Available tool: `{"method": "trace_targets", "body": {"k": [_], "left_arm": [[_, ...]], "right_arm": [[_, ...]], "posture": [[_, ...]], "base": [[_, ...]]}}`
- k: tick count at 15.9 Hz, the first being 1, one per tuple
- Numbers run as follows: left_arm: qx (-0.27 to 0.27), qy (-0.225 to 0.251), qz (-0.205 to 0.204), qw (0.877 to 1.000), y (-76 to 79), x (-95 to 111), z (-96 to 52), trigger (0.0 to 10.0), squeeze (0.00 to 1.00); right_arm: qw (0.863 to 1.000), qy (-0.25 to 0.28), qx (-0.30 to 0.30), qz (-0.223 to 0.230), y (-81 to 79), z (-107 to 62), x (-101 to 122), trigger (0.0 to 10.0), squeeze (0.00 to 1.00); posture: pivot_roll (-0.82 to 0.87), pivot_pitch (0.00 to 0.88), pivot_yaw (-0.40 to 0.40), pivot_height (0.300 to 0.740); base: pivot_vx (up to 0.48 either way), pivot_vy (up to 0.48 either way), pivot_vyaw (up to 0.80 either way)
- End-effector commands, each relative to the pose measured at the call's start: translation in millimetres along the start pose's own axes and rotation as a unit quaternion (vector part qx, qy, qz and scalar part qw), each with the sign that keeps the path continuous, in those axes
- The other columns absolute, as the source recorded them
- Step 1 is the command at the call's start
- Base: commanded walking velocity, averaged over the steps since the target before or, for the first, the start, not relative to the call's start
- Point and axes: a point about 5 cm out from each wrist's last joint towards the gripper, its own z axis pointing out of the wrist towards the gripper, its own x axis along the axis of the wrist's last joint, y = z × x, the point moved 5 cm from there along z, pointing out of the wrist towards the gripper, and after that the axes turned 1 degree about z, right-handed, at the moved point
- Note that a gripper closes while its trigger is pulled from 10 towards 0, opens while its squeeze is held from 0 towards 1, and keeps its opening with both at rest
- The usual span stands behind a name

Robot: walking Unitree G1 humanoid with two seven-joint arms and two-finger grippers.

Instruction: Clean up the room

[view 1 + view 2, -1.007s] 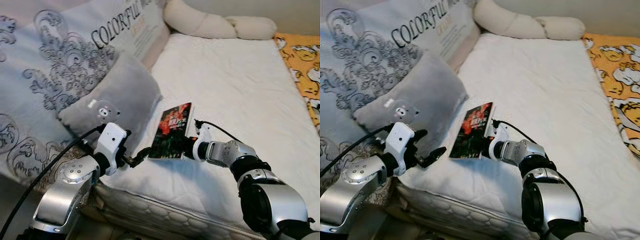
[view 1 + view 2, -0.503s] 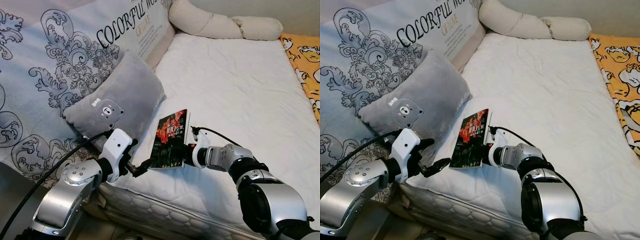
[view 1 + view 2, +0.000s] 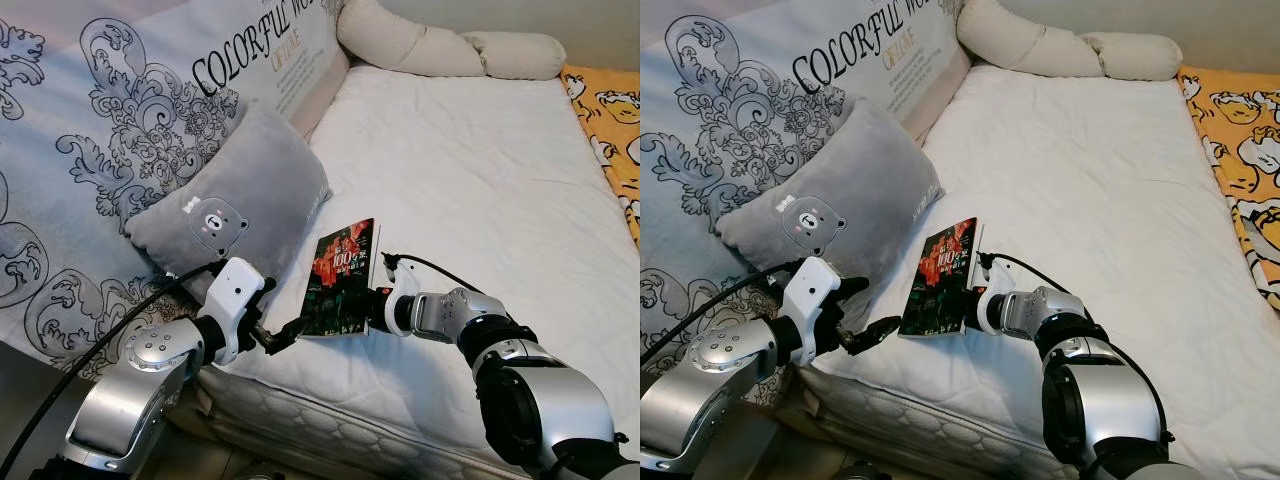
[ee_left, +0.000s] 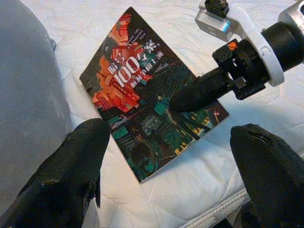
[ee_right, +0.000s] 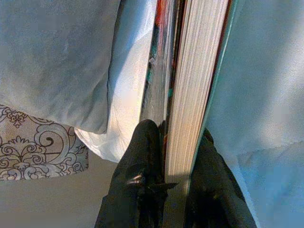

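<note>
The book (image 3: 342,277) has a glossy printed paper cover and pale matt page edges. Under it, the bed (image 3: 480,170) is white quilted cloth; beside it, the grey pillow (image 3: 240,200) looks soft, plush.

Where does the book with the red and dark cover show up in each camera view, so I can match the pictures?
Left eye view: book near the mattress's front edge, low centre.
Right eye view: book left of centre, beside the grey bear pillow.
Left wrist view: book in the middle, cover up.
Right wrist view: book edge-on, right gripper clamping it.
Shared landmark: the grey bear pillow.
</note>
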Motion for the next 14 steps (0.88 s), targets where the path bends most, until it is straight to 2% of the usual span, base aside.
{"method": "trace_targets", "body": {"k": [1,3,4,5,6,11,13,14], "left_arm": [[-0.003,0.004,0.008,1.0,1.7,4,-2.1,10.0,0.11],[-0.003,0.004,0.008,1.0,1.7,4,-2.1,10.0,0.11],[-0.015,-0.011,0.01,1.0,4.9,0,-2.7,10.0,0.11],[-0.027,-0.042,0.006,0.999,6.2,-10,-2.9,10.0,0.11],[-0.036,-0.081,-0.002,0.996,6.1,-22,-3.7,10.0,0.11],[-0.035,-0.085,0.001,0.996,5.2,-22,-3.6,10.0,0.11],[-0.034,-0.086,0.0,0.996,5.0,-22,-2.9,10.0,0.11],[-0.033,-0.084,0.0,0.996,5.1,-22,-1.5,10.0,0.11]], "right_arm": [[1.0,0.011,-0.002,-0.014,-3.1,-1.0,8,10.0,0.0],[1.0,0.011,-0.002,-0.014,-3.1,-1.0,8,10.0,0.0],[1.0,0.017,-0.006,-0.01,-2.4,-0.6,10,10.0,0.0],[0.999,0.028,-0.023,-0.008,0.2,2.2,9,10.0,1.0],[0.998,0.045,-0.049,-0.004,4.2,5.5,9,10.0,1.0],[0.997,0.052,-0.051,-0.002,5.3,6.1,9,10.0,1.0],[0.997,0.055,-0.058,-0.005,9.3,5.1,8,10.0,1.0],[0.996,0.063,-0.069,-0.004,16.4,1.2,11,10.0,1.0]], "posture": [[0.1,0.019,0.044,0.74],[0.1,0.019,0.044,0.74],[0.1,0.019,0.044,0.74],[0.1,0.019,0.051,0.74],[0.1,0.019,0.051,0.74],[0.1,0.011,0.051,0.74],[0.1,0.001,0.051,0.74],[0.09,0.0,0.051,0.74]], "base": [[0.0,0.0,0.0],[0.0,0.0,0.0],[0.0,0.0,0.0],[0.0,0.0,0.0],[0.0,0.0,0.0],[0.0,0.0,0.0],[0.0,0.0,0.0],[0.0,0.0,0.0]]}}
